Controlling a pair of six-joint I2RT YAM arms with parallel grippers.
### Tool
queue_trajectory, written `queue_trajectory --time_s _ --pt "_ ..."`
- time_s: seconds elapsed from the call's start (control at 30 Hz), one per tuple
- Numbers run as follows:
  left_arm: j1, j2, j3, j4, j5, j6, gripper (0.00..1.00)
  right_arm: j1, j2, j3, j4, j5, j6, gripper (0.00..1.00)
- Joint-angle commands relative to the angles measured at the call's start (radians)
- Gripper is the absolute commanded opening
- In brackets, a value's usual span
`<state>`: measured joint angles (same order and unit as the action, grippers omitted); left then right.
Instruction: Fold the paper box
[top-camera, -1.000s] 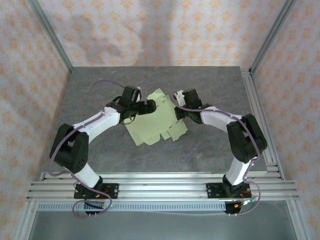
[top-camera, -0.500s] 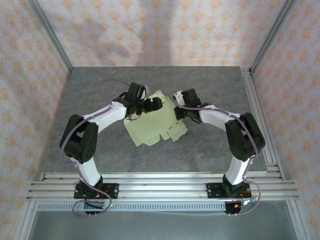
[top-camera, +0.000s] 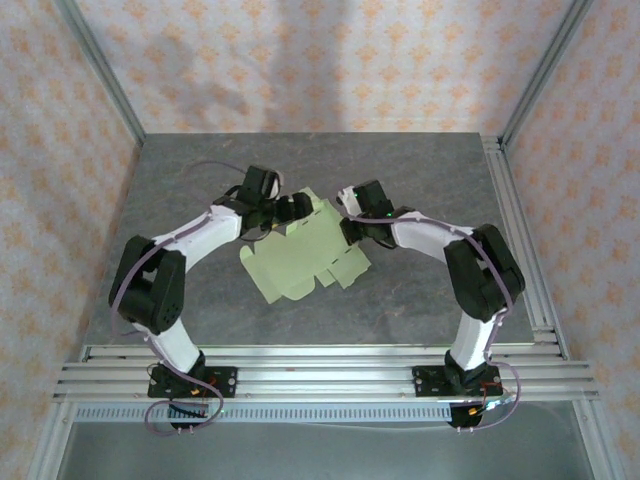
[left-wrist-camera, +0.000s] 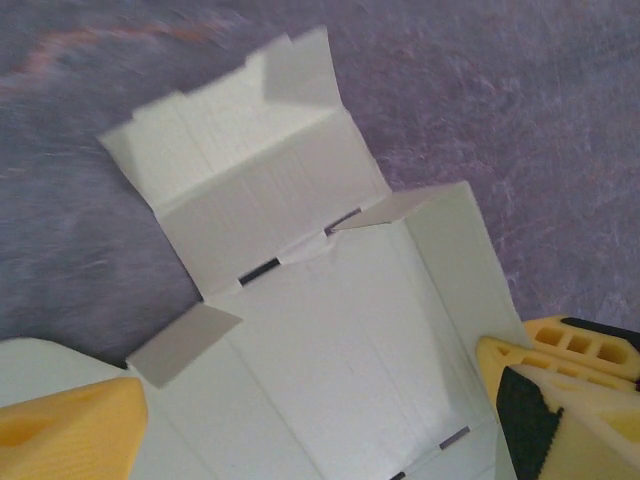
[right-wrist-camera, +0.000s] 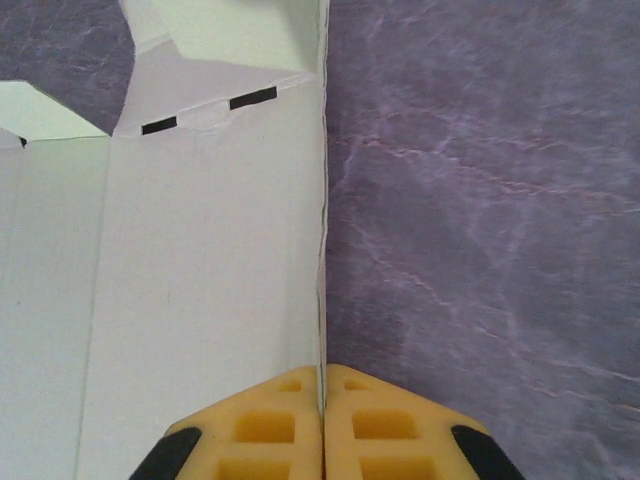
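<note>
My right hand (right-wrist-camera: 323, 388), clenched on the paper box's (top-camera: 300, 258) edge, has dragged the sheet leftward across the counter (top-camera: 420, 180). My left hand (top-camera: 297, 207) hovers released above it, so the folding is barely begun.

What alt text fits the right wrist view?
The right claw, its yellow fingers pressed together, grips one straight edge of the unfolded pale paper box, which covers the frame's left half over a grey marbled table. Two short black slots sit along a crease near the top.
</note>
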<state>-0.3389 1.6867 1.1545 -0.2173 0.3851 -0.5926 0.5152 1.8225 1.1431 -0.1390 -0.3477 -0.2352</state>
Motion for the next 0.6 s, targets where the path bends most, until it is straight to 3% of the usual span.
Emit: queue_trajectory --time_s 0.0,0.17,0.37,0.57 --pt "0.019 -0.069 -0.029 -0.057 -0.071 0.042 0.93 -0.012 0.086 0.079 -0.081 -0.109 0.078 0.07" --pt "0.031 -0.112 -0.061 -0.067 -0.089 0.051 0.94 -0.013 0.117 0.080 -0.034 -0.108 0.120 0.10" --pt "0.037 -0.130 -0.077 -0.064 -0.097 0.053 0.95 -0.023 0.110 0.086 -0.038 -0.158 0.123 0.23" --pt "0.039 -0.130 -0.086 -0.050 -0.088 0.053 0.95 -0.034 0.124 0.081 -0.019 -0.159 0.136 0.26"
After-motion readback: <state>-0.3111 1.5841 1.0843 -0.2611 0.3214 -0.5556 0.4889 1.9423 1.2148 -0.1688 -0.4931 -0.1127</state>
